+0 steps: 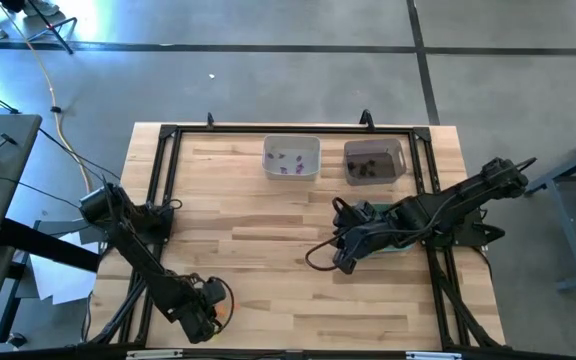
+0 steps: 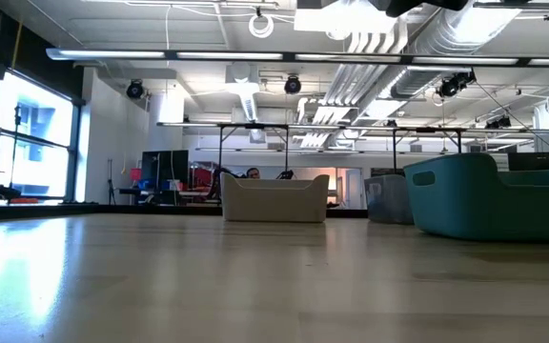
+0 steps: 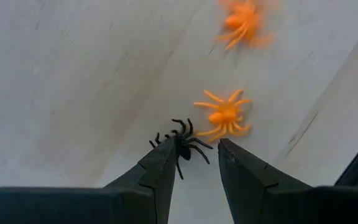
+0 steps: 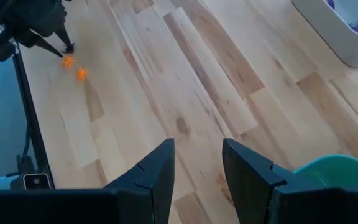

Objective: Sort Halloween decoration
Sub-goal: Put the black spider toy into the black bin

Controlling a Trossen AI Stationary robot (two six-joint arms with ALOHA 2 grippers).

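In the left wrist view, a black spider trinket (image 3: pixel 184 144) lies on the wood right at one tip of my open left gripper (image 3: pixel 197 149). An orange spider (image 3: pixel 224 115) lies just beyond the gap, and a second orange spider (image 3: pixel 243 22) lies farther off. In the high view my left gripper (image 1: pixel 211 305) is near the table's near-left corner. My open right gripper (image 1: pixel 340 258) hovers right of the table's middle and holds nothing. Purple trinkets (image 1: pixel 288 161) lie in the white bin (image 1: pixel 313 150), and dark ones (image 1: pixel 368 167) in the grey bin (image 1: pixel 400 152). My left gripper comes down at the black spider (image 3: pixel 191 148) from above, nearly straight down. One fingertip (image 3: pixel 168 152) covers part of the spider's body and legs, and the other fingertip stands clear of it. I cannot tell whether the fingertip touches it. The spider lies flat on the table.
A teal bin (image 2: pixel 489 195) stands on the right side, partly under my right arm. The white bin (image 2: pixel 274 198) and the grey bin (image 2: pixel 387 197) stand side by side at the far edge. A black frame rail (image 1: pixel 163 180) runs around the table. Bare wood (image 1: pixel 268 240) lies between the arms.
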